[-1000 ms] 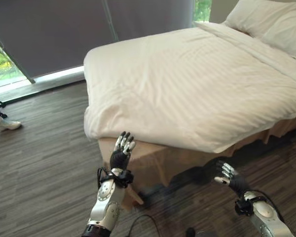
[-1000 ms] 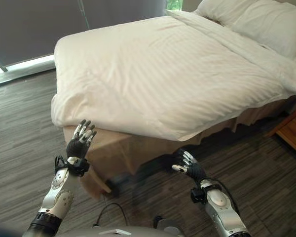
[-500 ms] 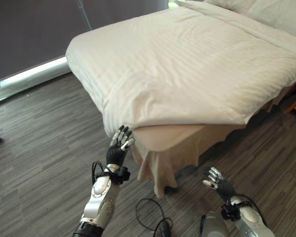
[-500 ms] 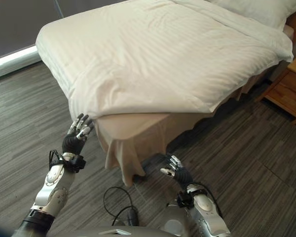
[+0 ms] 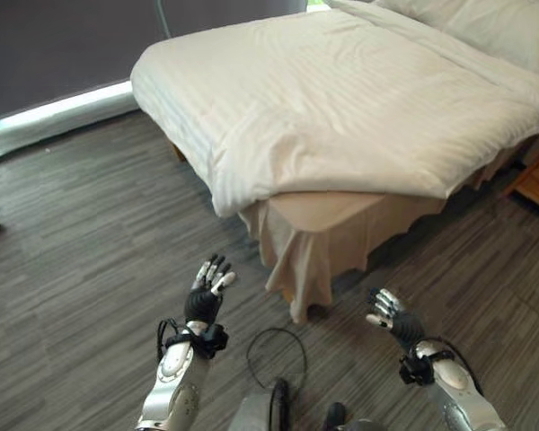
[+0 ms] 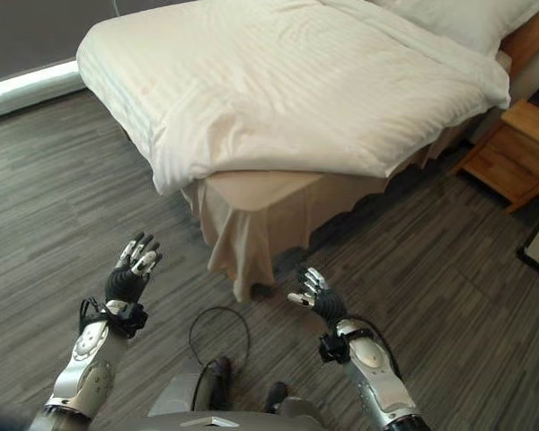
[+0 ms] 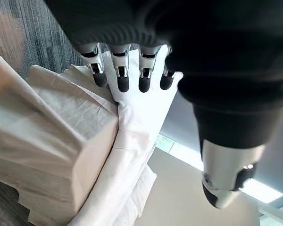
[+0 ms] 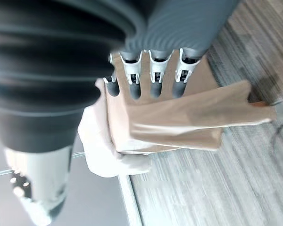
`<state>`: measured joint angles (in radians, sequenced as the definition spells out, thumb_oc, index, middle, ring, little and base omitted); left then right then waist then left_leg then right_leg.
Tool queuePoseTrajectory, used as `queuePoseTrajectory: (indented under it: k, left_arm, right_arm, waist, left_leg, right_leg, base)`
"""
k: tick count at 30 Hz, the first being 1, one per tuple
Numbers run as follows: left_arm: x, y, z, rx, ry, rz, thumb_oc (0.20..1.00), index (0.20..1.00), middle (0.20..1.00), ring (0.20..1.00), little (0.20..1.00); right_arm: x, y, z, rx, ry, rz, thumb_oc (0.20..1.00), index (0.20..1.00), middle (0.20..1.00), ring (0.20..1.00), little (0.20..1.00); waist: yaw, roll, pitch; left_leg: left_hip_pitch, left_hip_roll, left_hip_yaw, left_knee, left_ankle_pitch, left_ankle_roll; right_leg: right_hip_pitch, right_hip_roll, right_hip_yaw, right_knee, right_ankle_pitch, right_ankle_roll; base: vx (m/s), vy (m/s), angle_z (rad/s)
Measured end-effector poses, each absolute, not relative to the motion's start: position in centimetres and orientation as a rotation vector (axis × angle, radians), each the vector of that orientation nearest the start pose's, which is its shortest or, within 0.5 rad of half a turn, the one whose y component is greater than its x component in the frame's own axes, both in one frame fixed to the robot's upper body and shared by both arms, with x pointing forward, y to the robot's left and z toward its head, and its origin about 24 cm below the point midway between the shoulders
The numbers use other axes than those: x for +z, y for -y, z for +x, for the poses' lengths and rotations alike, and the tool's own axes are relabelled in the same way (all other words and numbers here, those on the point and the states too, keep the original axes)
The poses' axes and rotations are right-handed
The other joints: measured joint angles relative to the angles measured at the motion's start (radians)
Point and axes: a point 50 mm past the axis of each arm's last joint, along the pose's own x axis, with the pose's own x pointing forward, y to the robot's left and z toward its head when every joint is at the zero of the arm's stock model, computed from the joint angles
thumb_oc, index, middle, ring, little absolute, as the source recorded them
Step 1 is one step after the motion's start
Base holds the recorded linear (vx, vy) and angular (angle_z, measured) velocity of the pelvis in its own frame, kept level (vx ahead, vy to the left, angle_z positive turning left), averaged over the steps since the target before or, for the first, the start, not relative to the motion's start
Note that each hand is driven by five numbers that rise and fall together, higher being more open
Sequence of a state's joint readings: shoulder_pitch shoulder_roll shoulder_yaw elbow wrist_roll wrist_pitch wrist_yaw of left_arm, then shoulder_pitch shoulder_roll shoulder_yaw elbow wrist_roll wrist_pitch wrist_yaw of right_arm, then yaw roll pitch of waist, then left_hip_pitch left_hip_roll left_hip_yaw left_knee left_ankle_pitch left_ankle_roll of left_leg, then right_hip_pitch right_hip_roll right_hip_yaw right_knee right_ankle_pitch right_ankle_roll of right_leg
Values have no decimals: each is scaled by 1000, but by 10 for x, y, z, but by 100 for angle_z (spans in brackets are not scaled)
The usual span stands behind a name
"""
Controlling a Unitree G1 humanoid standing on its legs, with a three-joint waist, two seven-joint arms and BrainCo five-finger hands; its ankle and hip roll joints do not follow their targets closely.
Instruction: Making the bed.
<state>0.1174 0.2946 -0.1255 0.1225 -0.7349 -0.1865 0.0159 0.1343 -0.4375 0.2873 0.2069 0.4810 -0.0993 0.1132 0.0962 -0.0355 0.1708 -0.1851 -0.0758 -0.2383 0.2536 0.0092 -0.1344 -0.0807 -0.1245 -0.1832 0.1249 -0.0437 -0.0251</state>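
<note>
The white striped duvet (image 5: 359, 117) on the tan-skirted bed (image 5: 314, 242) lies well beyond the empty, straight-fingered left hand (image 5: 204, 292) and right hand (image 5: 391, 316); a wooden nightstand (image 6: 512, 148) stands beside it.

The left hand (image 5: 205, 290), beside the duvet (image 5: 341, 108) corner half a second ago, now sits lower in the frame, well apart over the floor (image 5: 81, 260); the camera shifts too.
</note>
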Motion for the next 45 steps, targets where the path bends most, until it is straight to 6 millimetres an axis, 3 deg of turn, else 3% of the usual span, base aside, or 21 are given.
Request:
queuePoseTrajectory:
  k: [1, 2, 3, 4, 5, 6, 7, 8, 10, 11, 13, 14, 17, 21, 39, 42, 43, 44, 45]
  left_arm:
    - [3, -196, 221, 68, -98, -452, 1000, 1000, 1000, 1000, 1000]
    - [3, -194, 224, 65, -99, -456, 1000, 1000, 1000, 1000, 1000]
    - [5, -195, 224, 63, -93, -454, 1000, 1000, 1000, 1000, 1000]
    - [6, -203, 223, 72, -88, -431, 1000, 1000, 1000, 1000, 1000]
    - [7, -207, 228, 73, -91, -414, 1000, 1000, 1000, 1000, 1000]
    - [0, -207, 221, 86, -120, -418, 1000, 1000, 1000, 1000, 1000]
    - [-2, -206, 219, 87, -131, -422, 1000, 1000, 1000, 1000, 1000]
    - [-3, -204, 219, 81, -135, -427, 1000, 1000, 1000, 1000, 1000]
    - [-2, -195, 223, 64, -128, -452, 1000, 1000, 1000, 1000, 1000]
    - [-2, -191, 224, 58, -128, -462, 1000, 1000, 1000, 1000, 1000]
    - [-8, -192, 218, 70, -155, -459, 1000, 1000, 1000, 1000, 1000]
    - [-6, -195, 218, 70, -150, -448, 1000, 1000, 1000, 1000, 1000]
    - [6, -211, 219, 68, -109, -380, 1000, 1000, 1000, 1000, 1000]
    - [12, -212, 225, 55, -88, -363, 1000, 1000, 1000, 1000, 1000]
    - [10, -212, 222, 43, -95, -363, 1000, 1000, 1000, 1000, 1000]
    - [10, -213, 222, 44, -94, -359, 1000, 1000, 1000, 1000, 1000]
    - [12, -213, 223, 32, -91, -345, 1000, 1000, 1000, 1000, 1000]
    - [17, -216, 224, -4, -78, -283, 1000, 1000, 1000, 1000, 1000]
    - [20, -218, 225, -18, -69, -270, 1000, 1000, 1000, 1000, 1000]
  right_arm:
    - [-25, 197, 204, 239, -334, 28, 1000, 1000, 1000, 1000, 1000]
    - [-23, 199, 207, 226, -326, 28, 1000, 1000, 1000, 1000, 1000]
    - [-24, 195, 208, 239, -331, 32, 1000, 1000, 1000, 1000, 1000]
    - [-26, 191, 205, 247, -336, 46, 1000, 1000, 1000, 1000, 1000]
    - [-29, 192, 198, 211, -336, 83, 1000, 1000, 1000, 1000, 1000]
    - [-29, 200, 195, 172, -339, 83, 1000, 1000, 1000, 1000, 1000]
    - [-28, 204, 196, 159, -333, 80, 1000, 1000, 1000, 1000, 1000]
    - [-26, 209, 197, 141, -325, 74, 1000, 1000, 1000, 1000, 1000]
    - [-22, 224, 196, 100, -324, 37, 1000, 1000, 1000, 1000, 1000]
    - [-23, 230, 194, 82, -334, 23, 1000, 1000, 1000, 1000, 1000]
    - [-27, 223, 196, 61, -335, 52, 1000, 1000, 1000, 1000, 1000]
    - [-26, 220, 198, 65, -328, 61, 1000, 1000, 1000, 1000, 1000]
    - [-28, 208, 200, 79, -317, 103, 1000, 1000, 1000, 1000, 1000]
    - [-33, 204, 193, 93, -340, 110, 1000, 1000, 1000, 1000, 1000]
    - [-32, 206, 192, 93, -335, 93, 1000, 1000, 1000, 1000, 1000]
    - [-29, 206, 194, 96, -317, 89, 1000, 1000, 1000, 1000, 1000]
    - [-27, 209, 194, 88, -305, 89, 1000, 1000, 1000, 1000, 1000]
    - [-18, 219, 196, 65, -261, 69, 1000, 1000, 1000, 1000, 1000]
    - [-19, 223, 193, 59, -267, 48, 1000, 1000, 1000, 1000, 1000]
  waist:
    - [8, 53, -11]
    - [20, 66, 6]
    - [28, 50, 11]
    - [22, 15, 9]
    - [-29, -52, 14]
    - [-34, -37, 5]
    - [-41, -15, -4]
    - [-67, 13, -14]
    - [-93, 89, -29]
    - [-97, 123, -40]
    - [-88, 125, -52]
    - [-85, 128, -55]
    - [-78, 75, -61]
    - [-103, 19, -75]
    - [-114, -6, -99]
    - [-115, -5, -107]
    - [-111, 6, -103]
    - [-119, 41, -88]
    - [-121, 39, -82]
  left_leg:
    - [7, 44, 37, -72, -87, 15]
    - [-1, 64, 97, -96, -86, 40]
    - [-1, 84, 161, -127, -120, -44]
    - [1, 92, 212, -147, -178, -126]
    - [-11, 90, 261, -29, -119, 63]
    - [45, 157, 245, 16, -114, 65]
    - [70, 181, 256, -7, -111, 63]
    - [92, 190, 274, -46, -109, 65]
    - [147, 202, 324, -147, -83, 105]
    - [191, 204, 334, -217, -71, 63]
    - [239, 138, 359, -311, -36, 103]
    - [241, 126, 380, -321, -29, 102]
    - [259, 102, 433, -331, -33, 114]
    - [291, 92, 446, -345, -40, 122]
    - [307, 118, 461, -347, -53, 115]
    - [292, 114, 463, -347, -53, 116]
    - [273, 103, 473, -346, -57, 130]
    - [243, 111, 486, -346, -44, 136]
    - [246, 102, 494, -344, -46, 141]
  right_leg:
    - [-16, 24, -12, -5, 4, 24]
    - [-63, 40, 6, 80, -23, 41]
    - [-118, 59, -2, 225, -86, 27]
    - [-119, 62, -14, 274, -115, -1]
    - [-25, 1, -70, 150, -64, -26]
    - [7, -4, -80, 85, -74, -21]
    - [20, -5, -86, 67, -74, -10]
    - [23, -10, -96, 46, -62, 16]
    - [25, -2, -117, 25, -21, 48]
    - [18, 6, -102, 24, 16, 74]
    - [17, -30, -25, -16, 49, 113]
    - [13, -47, -25, -32, 51, 112]
    - [23, -50, 43, -97, 126, 128]
    - [69, -45, 64, -176, 173, 141]
    - [98, -15, 85, -228, 197, 148]
    - [82, -17, 87, -222, 202, 147]
    - [6, -16, 107, -119, 197, 180]
    - [-123, -11, 127, 44, 203, 204]
    - [-144, -17, 128, 80, 204, 204]
  base:
    - [-67, 59, -58]
    - [-95, 126, -57]
    - [-11, 123, -24]
    - [4, 176, 77]
    - [60, 230, 95]
    - [57, 228, 86]
    - [41, 179, 23]
    - [38, 127, 48]
    - [75, 189, 56]
    - [79, 224, 24]
    - [117, 208, -17]
    - [131, 154, -40]
    - [67, 76, -50]
    - [96, 66, -24]
    - [45, 9, -5]
    - [-5, 135, -6]
    - [46, 168, -43]
    - [84, 160, -52]
    - [152, 182, -51]
